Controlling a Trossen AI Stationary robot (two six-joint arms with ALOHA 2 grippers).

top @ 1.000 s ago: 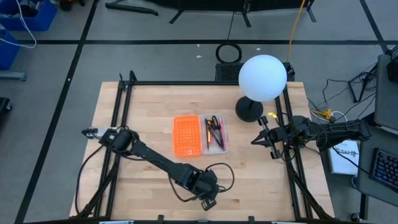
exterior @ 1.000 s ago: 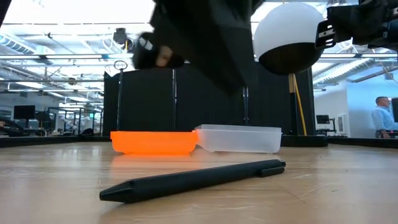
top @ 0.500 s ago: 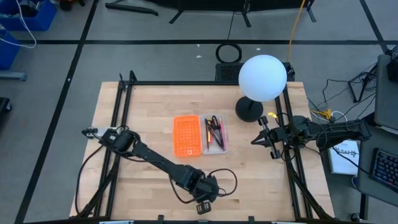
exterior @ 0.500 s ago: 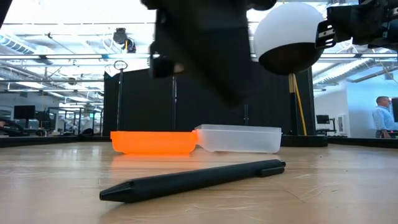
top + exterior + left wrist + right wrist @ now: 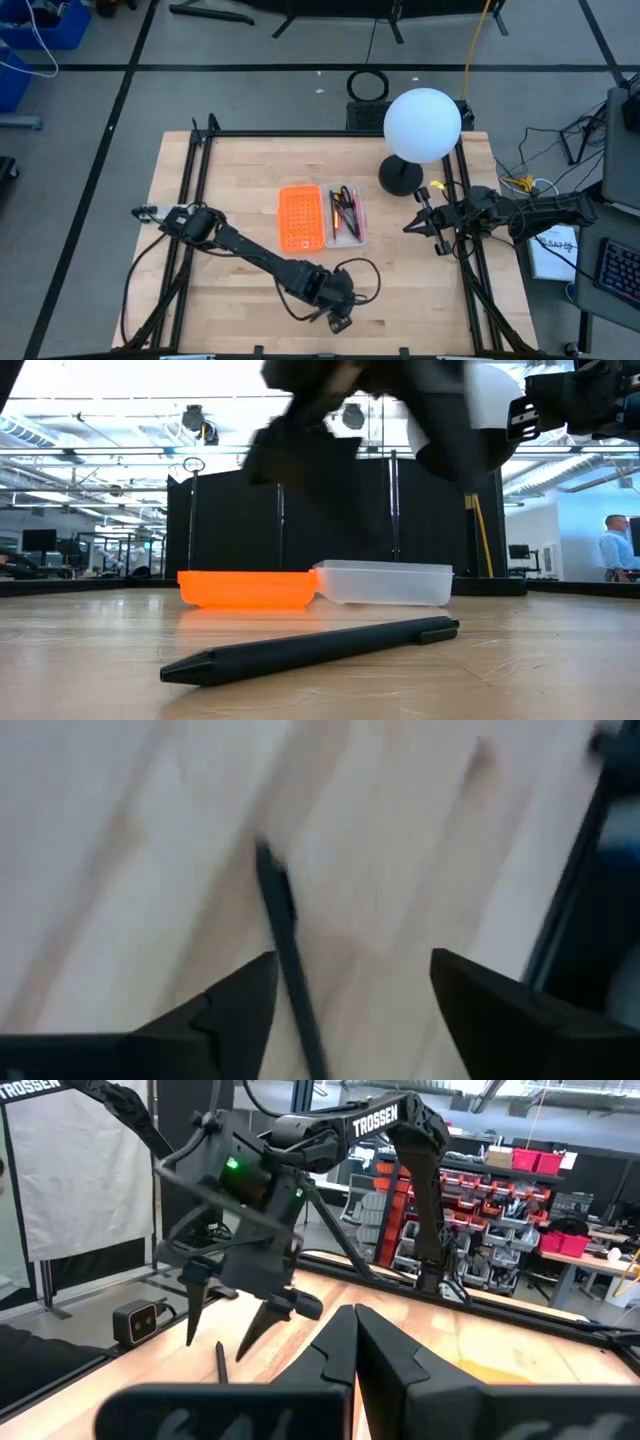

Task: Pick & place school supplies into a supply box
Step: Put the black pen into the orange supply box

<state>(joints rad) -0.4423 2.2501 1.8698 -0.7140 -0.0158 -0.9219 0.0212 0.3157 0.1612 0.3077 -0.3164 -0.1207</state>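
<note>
Left claw [image 5: 228, 1320] released, fingers [image 5: 225, 1010] spread wide, hanging just above the black pen [image 5: 310, 648] at the bench's [image 5: 230, 180] near edge. Pen slim, matte black, flat on the wood; in the low view long axis running across, pointed tip toward picture left, clip end right. Farther back, supply box [image 5: 322, 216] mid-bench, orange half beside clear half with pens inside. Right claw [image 5: 412, 225] clenched, waiting at the right edge.

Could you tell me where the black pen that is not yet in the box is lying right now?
The black pen lies flat on the table's near edge, between the open left gripper's fingers, in front of the supply box.
</note>
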